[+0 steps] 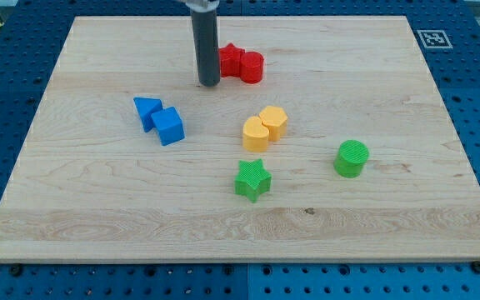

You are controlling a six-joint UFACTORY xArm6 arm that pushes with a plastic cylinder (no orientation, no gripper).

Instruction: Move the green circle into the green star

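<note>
Two green blocks, green circle [352,157] and green star [252,180], sit well apart.

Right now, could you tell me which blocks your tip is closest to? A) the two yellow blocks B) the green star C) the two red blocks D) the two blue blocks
C: my tip stands just to the view's left of the red blocks near the view's top, well away from the green star and green circle.
</note>
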